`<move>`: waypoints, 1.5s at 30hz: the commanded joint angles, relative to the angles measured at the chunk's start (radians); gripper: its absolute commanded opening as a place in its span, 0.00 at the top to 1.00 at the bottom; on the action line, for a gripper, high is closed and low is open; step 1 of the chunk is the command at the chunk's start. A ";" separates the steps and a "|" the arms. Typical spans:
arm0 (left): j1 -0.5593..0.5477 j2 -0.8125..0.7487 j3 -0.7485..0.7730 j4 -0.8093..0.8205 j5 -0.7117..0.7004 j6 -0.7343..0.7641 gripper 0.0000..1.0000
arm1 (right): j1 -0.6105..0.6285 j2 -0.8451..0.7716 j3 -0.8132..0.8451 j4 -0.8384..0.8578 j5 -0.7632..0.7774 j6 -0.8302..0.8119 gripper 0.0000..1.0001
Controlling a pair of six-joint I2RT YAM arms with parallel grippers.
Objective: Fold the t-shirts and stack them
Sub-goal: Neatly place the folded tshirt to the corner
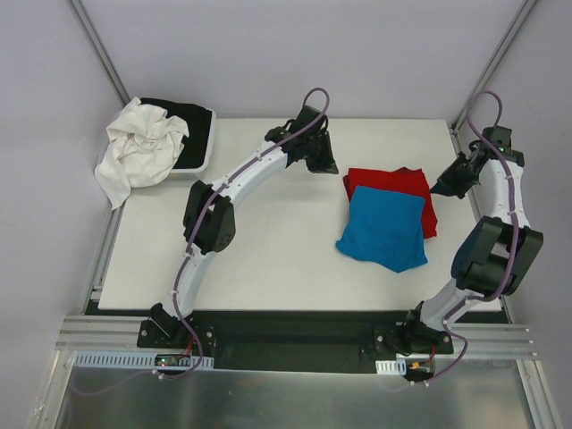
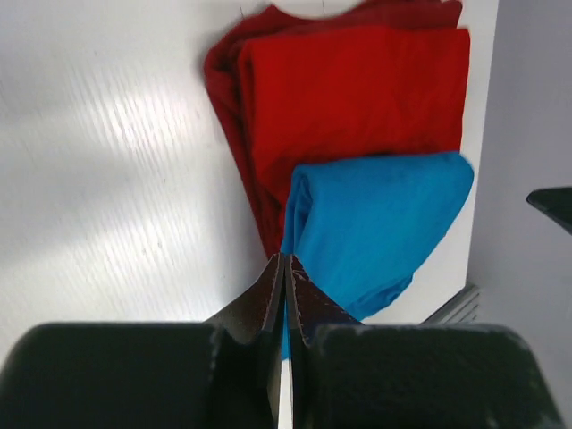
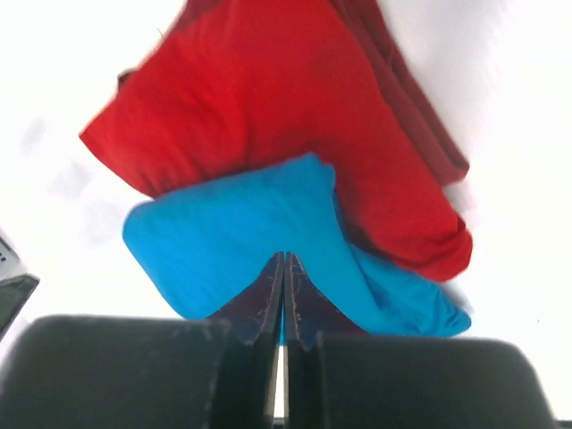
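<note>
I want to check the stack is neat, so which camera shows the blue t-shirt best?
Top external: the whole folded blue t-shirt shows, lying partly on the red t-shirt. Both wrist views are closer, but the left gripper and right gripper each hide part of it.

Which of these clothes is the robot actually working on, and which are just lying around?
Job: blue t-shirt, folded, lying partly on the folded red t-shirt.
Lying about: white garment and black garment, at the tray, far left.
</note>
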 commanded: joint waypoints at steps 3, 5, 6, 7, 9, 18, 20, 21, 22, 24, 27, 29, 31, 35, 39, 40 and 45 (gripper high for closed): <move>0.054 0.014 -0.036 -0.025 0.079 -0.020 1.00 | -0.004 0.133 0.118 -0.017 0.050 -0.045 0.99; 0.051 -0.031 -0.099 -0.027 0.079 0.005 1.00 | -0.006 0.177 0.130 -0.015 0.050 -0.050 0.99; 0.048 -0.080 -0.167 -0.025 0.080 0.022 1.00 | -0.006 0.191 0.138 -0.014 0.044 -0.045 0.99; 0.043 -0.104 -0.201 -0.028 0.080 0.033 1.00 | -0.004 0.210 0.139 -0.006 0.038 -0.042 0.99; 0.031 -0.192 -0.299 -0.028 0.077 0.075 1.00 | -0.003 0.259 0.150 0.012 0.020 -0.030 0.99; -0.005 -0.543 -0.660 -0.032 0.018 0.100 1.00 | 0.048 0.371 0.110 0.061 -0.008 -0.053 0.99; -0.005 -0.572 -0.683 -0.038 0.008 0.106 1.00 | 0.066 0.354 0.051 0.089 -0.013 -0.047 0.99; -0.005 -0.582 -0.683 -0.042 0.004 0.109 1.00 | 0.088 0.344 0.029 0.097 -0.016 -0.045 0.99; -0.005 -0.582 -0.680 -0.045 0.002 0.111 1.00 | 0.098 0.324 0.006 0.113 -0.014 -0.040 0.99; -0.005 -0.559 -0.654 -0.051 0.010 0.116 1.00 | 0.135 0.301 -0.052 0.126 -0.019 -0.028 0.99; -0.005 -0.510 -0.597 -0.056 0.034 0.114 1.00 | 0.177 0.265 -0.120 0.149 -0.033 -0.010 0.99; -0.006 -0.476 -0.551 -0.058 0.048 0.113 1.00 | 0.192 0.238 -0.150 0.161 -0.037 -0.004 0.99; -0.009 -0.458 -0.525 -0.058 0.053 0.114 1.00 | 0.212 0.218 -0.193 0.173 -0.048 0.012 0.99; -0.011 -0.419 -0.488 -0.058 0.060 0.113 1.00 | 0.270 0.185 -0.232 0.170 -0.054 0.013 0.99; -0.015 -0.401 -0.477 -0.059 0.061 0.112 1.00 | 0.327 0.161 -0.273 0.181 -0.056 0.030 0.99; -0.015 -0.399 -0.474 -0.058 0.061 0.114 1.00 | 0.330 0.158 -0.288 0.181 -0.056 0.036 0.99; -0.014 -0.379 -0.463 -0.058 0.042 0.126 1.00 | 0.350 0.124 -0.298 0.154 -0.005 0.030 0.78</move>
